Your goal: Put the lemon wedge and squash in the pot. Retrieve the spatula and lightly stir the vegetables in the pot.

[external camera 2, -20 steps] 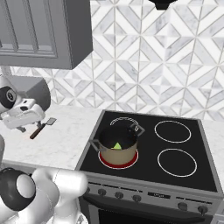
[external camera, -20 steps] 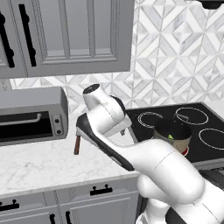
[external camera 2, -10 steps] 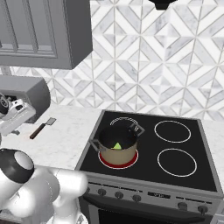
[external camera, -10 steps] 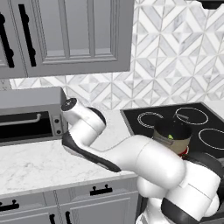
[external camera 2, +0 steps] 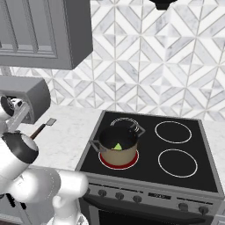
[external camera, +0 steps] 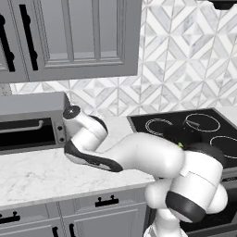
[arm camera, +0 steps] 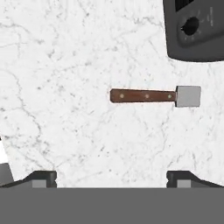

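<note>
The gripper (arm camera: 111, 177) is held wide open and empty above the white marble counter (arm camera: 65, 65), its 2 fingertips (arm camera: 41, 177) set far apart. The spatula (arm camera: 155, 96) lies flat on the counter beyond them, its grey blade near the dark toaster oven (arm camera: 194, 30). On the stove (external camera 2: 176, 145), the pot (external camera 2: 117, 144) is seen with the lemon wedge (external camera 2: 117, 146) inside.
</note>
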You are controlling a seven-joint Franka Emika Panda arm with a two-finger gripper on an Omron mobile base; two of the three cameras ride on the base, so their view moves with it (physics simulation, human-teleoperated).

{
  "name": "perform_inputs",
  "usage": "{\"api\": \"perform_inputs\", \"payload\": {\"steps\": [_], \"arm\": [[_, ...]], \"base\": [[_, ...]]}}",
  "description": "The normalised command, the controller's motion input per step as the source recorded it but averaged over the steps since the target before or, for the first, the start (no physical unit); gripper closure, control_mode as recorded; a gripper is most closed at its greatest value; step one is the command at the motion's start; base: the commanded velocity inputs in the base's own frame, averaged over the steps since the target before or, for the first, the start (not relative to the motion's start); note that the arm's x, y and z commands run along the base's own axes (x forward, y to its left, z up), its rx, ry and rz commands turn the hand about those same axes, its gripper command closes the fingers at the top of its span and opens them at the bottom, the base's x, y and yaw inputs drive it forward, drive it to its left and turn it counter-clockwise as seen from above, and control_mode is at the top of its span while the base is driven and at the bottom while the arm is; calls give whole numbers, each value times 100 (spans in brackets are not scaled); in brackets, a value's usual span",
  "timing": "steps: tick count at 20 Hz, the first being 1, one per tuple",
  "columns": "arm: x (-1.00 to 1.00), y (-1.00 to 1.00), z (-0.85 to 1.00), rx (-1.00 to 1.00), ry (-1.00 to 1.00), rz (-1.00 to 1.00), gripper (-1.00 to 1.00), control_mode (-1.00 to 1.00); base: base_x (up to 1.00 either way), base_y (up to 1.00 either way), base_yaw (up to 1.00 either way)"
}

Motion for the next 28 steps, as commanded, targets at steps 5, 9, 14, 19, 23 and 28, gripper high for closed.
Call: {"api": "perform_inputs", "payload": {"steps": [5,9,14,19,23,28], "arm": [[48,3,-4,-14,37,51,-100,-100],[2,7,-23,-36,29,53,-100,-100],[0,3,-18,-37,14,56,-100,-100],[-20,0,-28,-10,-10,51,-100,-100],[-24,0,-25,0,-28,31,-100,-100],[-1,0,-24,1,-21,24,-100,-100]], "base": [[0,0,0],[0,0,0],[0,0,0],[0,0,0],[0,0,0],[0,0,0]]}}
